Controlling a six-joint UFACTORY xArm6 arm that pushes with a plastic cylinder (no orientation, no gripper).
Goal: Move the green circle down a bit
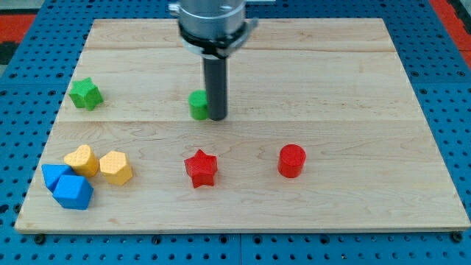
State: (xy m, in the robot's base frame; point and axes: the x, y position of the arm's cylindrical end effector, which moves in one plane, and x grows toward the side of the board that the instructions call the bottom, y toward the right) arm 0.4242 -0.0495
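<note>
The green circle (197, 104) sits near the middle of the wooden board (331, 81), partly hidden by the rod. My tip (217, 117) rests on the board right against the green circle's right side, touching or nearly touching it. The red star (200, 168) lies below the green circle, toward the view's bottom.
A green star (85, 93) is at the view's left. A red cylinder (291, 160) is at the lower right of centre. Two yellow blocks (82, 160) (115, 167) and two blue blocks (55, 176) (73, 192) cluster at the bottom left corner.
</note>
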